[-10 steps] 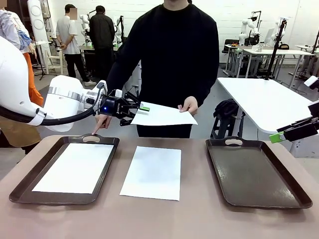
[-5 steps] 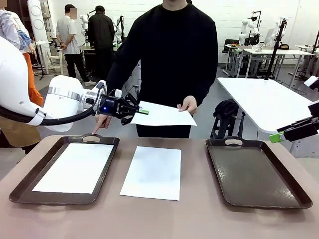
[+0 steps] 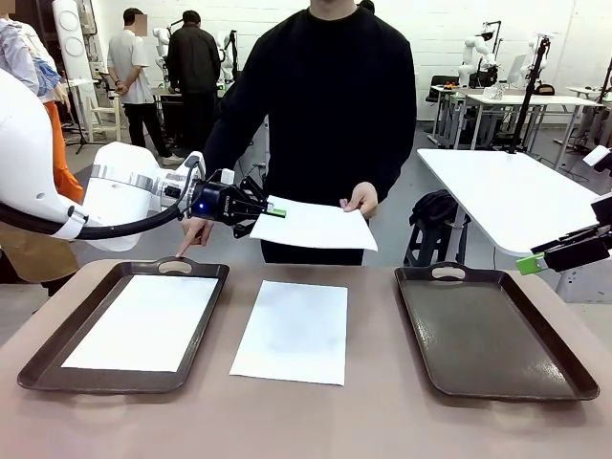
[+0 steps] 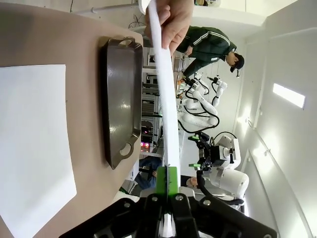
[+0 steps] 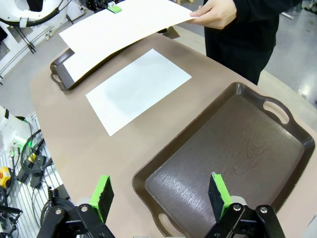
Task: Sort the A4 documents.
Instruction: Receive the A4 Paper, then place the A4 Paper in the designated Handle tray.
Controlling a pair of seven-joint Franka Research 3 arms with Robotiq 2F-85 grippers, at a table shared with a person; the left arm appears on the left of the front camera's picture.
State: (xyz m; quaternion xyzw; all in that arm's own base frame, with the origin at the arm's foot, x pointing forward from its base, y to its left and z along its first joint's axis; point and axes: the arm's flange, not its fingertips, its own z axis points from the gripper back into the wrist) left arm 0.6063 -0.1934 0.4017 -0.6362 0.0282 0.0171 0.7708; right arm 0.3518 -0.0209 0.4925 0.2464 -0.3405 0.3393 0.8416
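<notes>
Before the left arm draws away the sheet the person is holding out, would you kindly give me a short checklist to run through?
1. Left tool shut on the thin white paper sheet held in the air: ok.
2. Person's hand off that sheet: not ok, it grips the opposite edge.
3. Dark brown handled left tray looks ready: ok, one flat white sheet lies inside.
4. Person's other hand away from that tray: not ok, a finger points down at its far handle.
5. Right tool open and well away from the sheets, by the bare dark brown right tray: ok.
</notes>
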